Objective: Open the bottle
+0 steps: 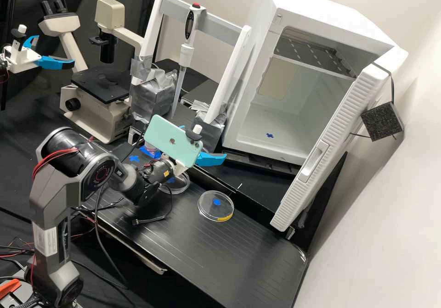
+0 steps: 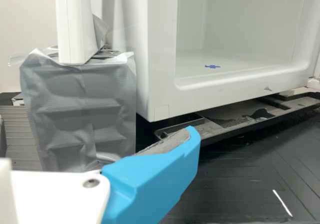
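Fingers (image 1: 211,159) apart — near white cabinet (image 1: 257,148) edge, broad bench (image 1: 229,257) alongside.

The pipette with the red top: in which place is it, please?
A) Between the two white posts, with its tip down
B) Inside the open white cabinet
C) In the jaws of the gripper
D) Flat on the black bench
A: the pipette is at the grey crossbar between the two white posts, its red top uppermost and its clear tip pointing down.
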Tool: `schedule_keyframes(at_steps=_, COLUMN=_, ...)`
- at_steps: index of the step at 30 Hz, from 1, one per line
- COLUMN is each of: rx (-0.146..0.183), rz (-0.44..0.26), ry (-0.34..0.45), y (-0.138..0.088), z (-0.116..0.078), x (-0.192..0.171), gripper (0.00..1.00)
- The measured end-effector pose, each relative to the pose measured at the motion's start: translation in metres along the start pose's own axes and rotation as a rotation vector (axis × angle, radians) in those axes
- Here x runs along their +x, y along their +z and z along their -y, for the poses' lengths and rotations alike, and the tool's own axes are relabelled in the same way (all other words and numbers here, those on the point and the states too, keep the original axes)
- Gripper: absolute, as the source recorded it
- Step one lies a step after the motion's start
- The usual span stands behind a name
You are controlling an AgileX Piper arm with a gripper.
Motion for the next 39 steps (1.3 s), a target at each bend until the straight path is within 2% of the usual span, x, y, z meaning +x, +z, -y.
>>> schedule_keyframes(at_steps=10, rx=0.000, rz=0.000, ry=0.000, y=0.000, z=0.000, x=0.000, gripper=1.00)
schedule_keyframes(at_steps=14, rx=0.007, rz=0.000, ry=-0.006, y=0.002, z=-0.001, x=-0.011, gripper=1.00)
schedule_keyframes(at_steps=19, rx=0.048, rz=-0.067, ry=0.047, y=-0.004, z=-0.011, x=-0.037, gripper=1.00)
schedule_keyframes(at_steps=24, rx=0.053, rz=-0.175, ry=0.063, y=-0.021, z=-0.008, x=-0.061, gripper=1.00)
schedule_keyframes(at_steps=26, rx=0.043, rz=-0.234, ry=0.040, y=-0.032, z=0.000, x=-0.069, gripper=1.00)
schedule_keyframes(at_steps=29, rx=0.013, rz=-0.275, ry=-0.015, y=-0.040, z=0.015, x=-0.076, gripper=1.00)
schedule_keyframes(at_steps=34, rx=-0.024, rz=-0.309, ry=-0.061, y=-0.048, z=0.033, x=-0.084, gripper=1.00)
schedule_keyframes(at_steps=39, rx=-0.043, rz=-0.302, ry=-0.099, y=-0.046, z=0.047, x=-0.082, gripper=1.00)
